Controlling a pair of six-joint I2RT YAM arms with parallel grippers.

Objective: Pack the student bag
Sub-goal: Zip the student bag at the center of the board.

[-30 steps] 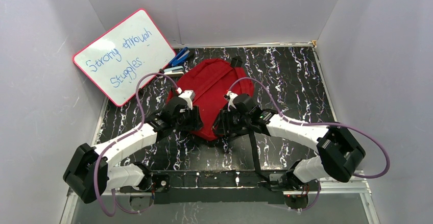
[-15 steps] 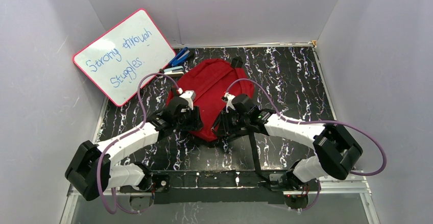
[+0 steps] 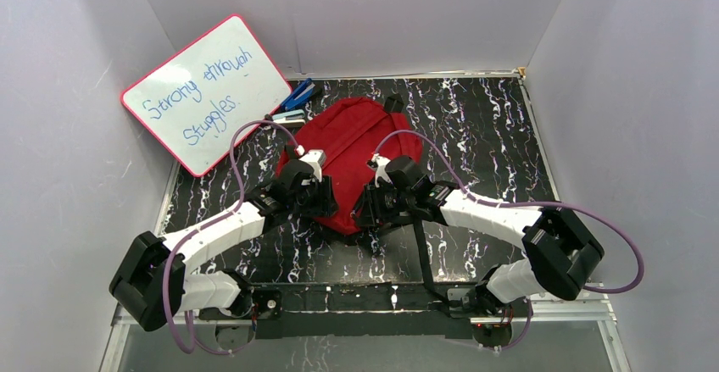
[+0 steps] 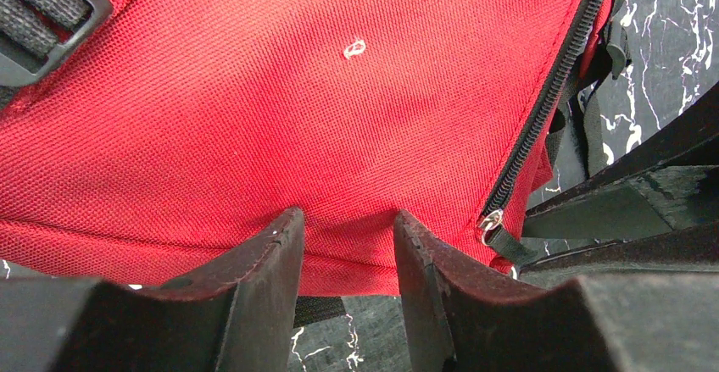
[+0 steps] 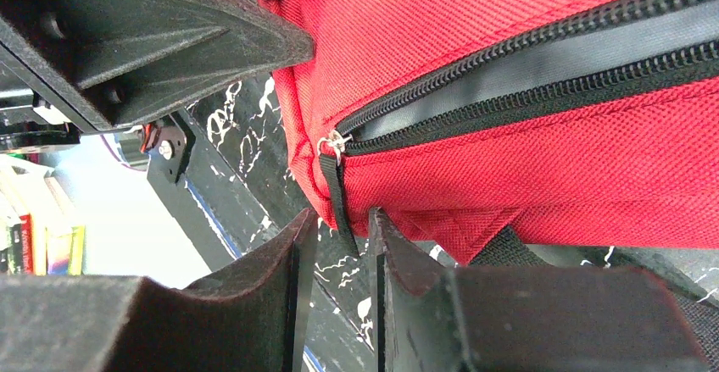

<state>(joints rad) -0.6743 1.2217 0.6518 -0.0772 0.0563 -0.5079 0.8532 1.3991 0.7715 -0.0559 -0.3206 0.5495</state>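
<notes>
Top external view shows the student bag [image 3: 356, 135] mid-frame on the surface [image 3: 492, 135], packing apparently unfinished: its zipper [image 5: 526, 58] gapes, the left end effector [image 4: 345, 228] stands apart astride its fabric edge, the right end effector [image 5: 339, 219] flanks the zipper pull [image 5: 337, 190], whether clamped I cannot tell.

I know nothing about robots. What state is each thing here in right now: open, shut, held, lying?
student bag: lying flat, not lifted.
zipper: teeth parted next to the slider.
zipper pull: hanging down, not clamped.
right end effector: slightly open around the zipper pull.
left end effector: fingers astride the bag's edge, grip unclear.
whiteboard: propped at a tilt, written on.
</notes>
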